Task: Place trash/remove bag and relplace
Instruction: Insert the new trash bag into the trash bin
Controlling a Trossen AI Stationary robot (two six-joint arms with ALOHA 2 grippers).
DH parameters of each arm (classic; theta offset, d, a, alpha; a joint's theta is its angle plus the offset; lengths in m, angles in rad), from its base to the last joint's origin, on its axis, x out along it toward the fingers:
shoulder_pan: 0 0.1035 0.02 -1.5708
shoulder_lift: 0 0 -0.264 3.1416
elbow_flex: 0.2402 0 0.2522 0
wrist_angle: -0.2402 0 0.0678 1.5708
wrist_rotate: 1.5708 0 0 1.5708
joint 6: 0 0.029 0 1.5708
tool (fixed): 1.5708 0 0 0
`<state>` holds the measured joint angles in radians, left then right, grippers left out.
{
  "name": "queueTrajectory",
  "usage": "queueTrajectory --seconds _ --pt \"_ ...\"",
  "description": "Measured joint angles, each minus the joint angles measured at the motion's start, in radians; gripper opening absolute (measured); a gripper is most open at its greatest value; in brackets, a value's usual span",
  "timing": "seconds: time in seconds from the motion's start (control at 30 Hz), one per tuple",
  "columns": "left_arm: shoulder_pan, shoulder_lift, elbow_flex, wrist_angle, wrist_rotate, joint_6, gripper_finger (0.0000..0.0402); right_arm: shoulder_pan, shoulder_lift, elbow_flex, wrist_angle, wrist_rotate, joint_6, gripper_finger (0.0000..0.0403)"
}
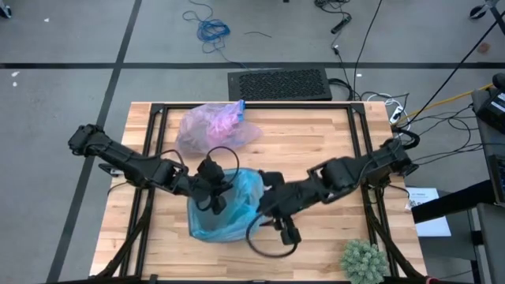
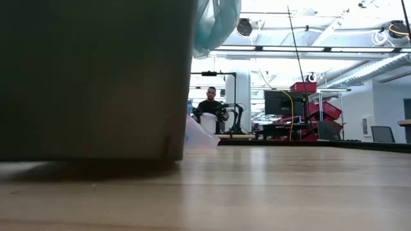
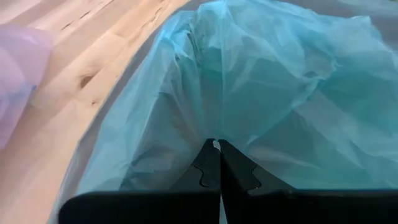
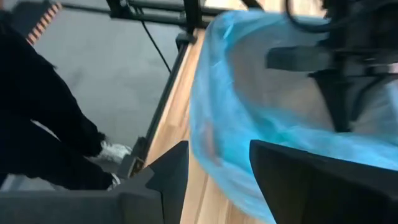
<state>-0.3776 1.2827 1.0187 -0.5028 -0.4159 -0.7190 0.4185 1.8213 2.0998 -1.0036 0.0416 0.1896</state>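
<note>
We locate the lavender-pink bag (image 1: 211,126) crumpled on the table's far side. The light blue bag (image 1: 237,207) lines the bin, its mouth open. The left gripper (image 3: 217,144) is pinched closed on blue plastic; the right gripper (image 4: 219,163) stands parted, nothing between its fingers.

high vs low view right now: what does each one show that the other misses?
Only the high view: both arms over the table, the left gripper shut inside the light blue bag's opening, the right gripper open beside it, the lavender-pink bag lying farther back, and the green plant at the table's near right corner.

Only the low view: a dark bin wall filling the left side, and a person in the room behind.

Both: the light blue bag and the wooden table.
</note>
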Motion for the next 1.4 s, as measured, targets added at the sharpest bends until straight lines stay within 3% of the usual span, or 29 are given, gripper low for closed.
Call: queueTrajectory --seconds 0.43,0.8,1.23,1.4 --pt "0.080 0.001 -0.002 0.060 0.074 0.076 0.0000 -0.004 0.116 -0.002 -0.076 0.014 -0.020 0.0126" --pt "0.118 0.001 -0.001 0.043 0.074 0.081 0.0000 0.022 0.198 -0.002 -0.079 0.004 0.009 0.0005" --pt "0.141 0.000 0.000 0.046 0.068 0.080 0.0000 -0.019 0.332 -0.001 -0.133 0.009 0.036 0.0017" --pt "0.141 0.000 0.000 0.051 0.067 0.079 0.0000 -0.009 0.302 -0.002 -0.135 -0.038 0.037 0.0017"
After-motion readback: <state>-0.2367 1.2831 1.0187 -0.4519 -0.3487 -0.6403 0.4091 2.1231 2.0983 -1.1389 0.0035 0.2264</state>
